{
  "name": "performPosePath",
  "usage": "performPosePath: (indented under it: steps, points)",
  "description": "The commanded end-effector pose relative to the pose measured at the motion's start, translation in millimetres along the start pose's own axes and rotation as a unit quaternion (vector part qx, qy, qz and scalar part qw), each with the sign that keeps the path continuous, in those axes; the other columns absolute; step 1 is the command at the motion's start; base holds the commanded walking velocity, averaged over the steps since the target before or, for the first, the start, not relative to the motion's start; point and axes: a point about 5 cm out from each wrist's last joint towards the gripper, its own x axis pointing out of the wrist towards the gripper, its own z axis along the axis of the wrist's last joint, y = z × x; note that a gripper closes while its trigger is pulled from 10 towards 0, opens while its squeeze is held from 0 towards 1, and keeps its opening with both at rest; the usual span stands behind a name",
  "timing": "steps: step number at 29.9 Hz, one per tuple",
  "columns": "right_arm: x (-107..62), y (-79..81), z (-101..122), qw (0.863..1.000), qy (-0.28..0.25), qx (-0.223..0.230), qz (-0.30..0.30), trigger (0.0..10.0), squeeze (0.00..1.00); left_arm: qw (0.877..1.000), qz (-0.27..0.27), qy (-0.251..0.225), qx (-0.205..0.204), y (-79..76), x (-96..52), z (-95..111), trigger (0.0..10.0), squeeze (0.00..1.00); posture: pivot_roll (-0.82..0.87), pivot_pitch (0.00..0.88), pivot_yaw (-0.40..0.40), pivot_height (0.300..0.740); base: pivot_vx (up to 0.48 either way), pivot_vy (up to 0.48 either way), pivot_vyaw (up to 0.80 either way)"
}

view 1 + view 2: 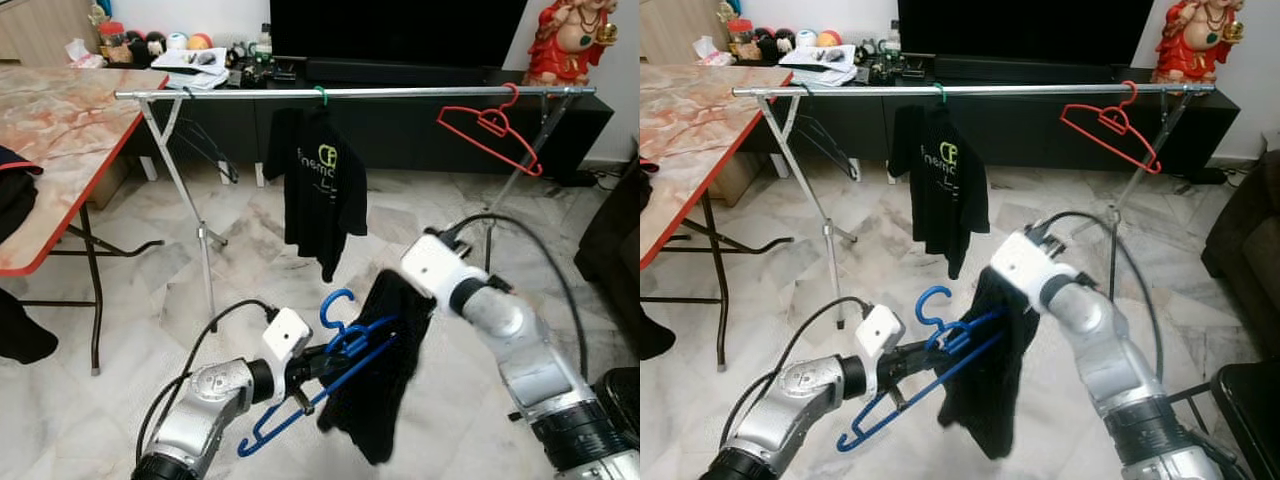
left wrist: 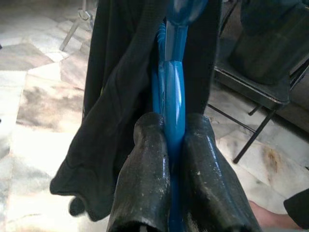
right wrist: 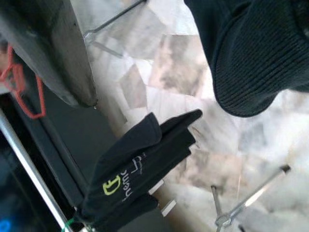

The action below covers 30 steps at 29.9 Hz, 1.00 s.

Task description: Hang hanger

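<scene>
A blue plastic hanger [image 1: 345,345] is held low in front of me, tilted, with my left gripper [image 1: 316,370] shut on its bar. In the left wrist view both fingers [image 2: 145,179] clamp the blue hanger [image 2: 174,96]. A black garment [image 1: 385,385] drapes over the hanger's far arm and hangs down. My right gripper [image 1: 408,288] is at the top of that garment, partly buried in the cloth. In the right wrist view one finger [image 3: 53,53] stands far from the black fabric [image 3: 251,58], so the jaws are apart. The silver rack rail [image 1: 400,92] runs across behind.
On the rail hang a black T-shirt [image 1: 320,175] on a green hook and an empty red hanger [image 1: 490,125]. A marble-top table [image 1: 60,130] stands at the left, a dark TV console [image 1: 420,125] behind the rack, and a dark sofa [image 1: 612,250] at the right.
</scene>
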Motion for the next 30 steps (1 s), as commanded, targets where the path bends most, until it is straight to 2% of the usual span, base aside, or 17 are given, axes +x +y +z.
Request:
performPosePath:
  steps: [1, 2, 3, 5, 8, 11, 13, 18, 23, 24, 30]
  points:
    - [1.5, -10.5, 12.4, 1.0, -0.015, -0.023, -0.012, 10.0, 0.0, 1.0, 0.002, -0.003, 0.01, 1.2, 1.8, 2.2, 10.0, 0.0, -0.05, 0.104, -0.056, 0.74, 0.0, 0.0, 0.0]
    - [3.3, -9.1, 21.2, 0.999, -0.021, -0.044, -0.006, 10.0, 0.0, 1.0, 0.009, -0.007, 0.009, 2.0, 3.0, 3.7, 10.0, 0.0, -0.05, 0.104, -0.058, 0.74, 0.0, 0.0, 0.0]
    - [3.3, -9.1, 21.2, 0.999, -0.021, -0.044, -0.006, 10.0, 0.0, 1.0, 0.009, -0.007, 0.009, 2.0, 3.0, 3.7, 10.0, 0.0, -0.05, 0.104, -0.058, 0.74, 0.0, 0.0, 0.0]
    - [2.9, -6.6, 27.9, 0.996, -0.015, -0.082, 0.006, 10.0, 0.0, 1.0, 0.022, -0.016, 0.011, 3.7, 4.3, 6.0, 10.0, 0.0, -0.05, 0.103, -0.059, 0.74, 0.0, 0.0, 0.0]
    - [0.9, -4.0, 29.8, 0.995, -0.006, -0.099, 0.017, 10.0, 0.0, 0.999, 0.034, -0.025, 0.011, 5.8, 4.9, 7.8, 10.0, 0.0, -0.05, 0.103, -0.059, 0.74, 0.0, 0.0, 0.0]
    - [-1.2, -1.4, 27.7, 0.991, 0.012, -0.131, 0.022, 10.0, 0.0, 0.998, 0.044, -0.041, 0.008, 7.9, 6.6, 11.8, 10.0, 0.0, -0.05, 0.103, -0.059, 0.74, 0.0, 0.0, 0.0]
    - [-0.8, 1.2, 17.5, 0.988, 0.044, -0.148, 0.024, 10.0, 0.0, 0.997, 0.053, -0.059, 0.01, 8.5, 9.2, 16.7, 10.0, 0.0, -0.07, 0.1, -0.062, 0.74, 0.0, 0.0, 0.0]
    - [0.5, 2.7, -0.2, 0.982, 0.087, -0.162, 0.03, 10.0, 0.0, 0.994, 0.07, -0.087, 0.015, 9.5, 12.9, 25.3, 10.0, 0.0, -0.07, 0.097, -0.067, 0.74, 0.0, 0.0, 0.0]
    - [-2.1, 7.4, -12.3, 0.969, 0.117, -0.198, 0.09, 10.0, 0.0, 0.989, 0.101, -0.106, 0.03, 13.4, 14.6, 31.5, 10.0, 0.0, -0.07, 0.095, -0.073, 0.74, 0.0, 0.0, 0.0]
    - [-3.2, 10.0, -12.6, 0.964, 0.116, -0.212, 0.109, 10.0, 0.0, 0.987, 0.112, -0.109, 0.033, 15.1, 14.9, 31.9, 10.0, 0.0, -0.07, 0.095, -0.073, 0.74, 0.0, 0.0, 0.0]
    - [-1.7, 7.1, 0.0, 0.969, 0.104, -0.202, 0.097, 10.0, 0.0, 0.984, 0.141, -0.106, 0.035, 18.7, 17.1, 29.6, 10.0, 0.0, -0.08, 0.094, -0.075, 0.74, 0.0, 0.0, 0.0]
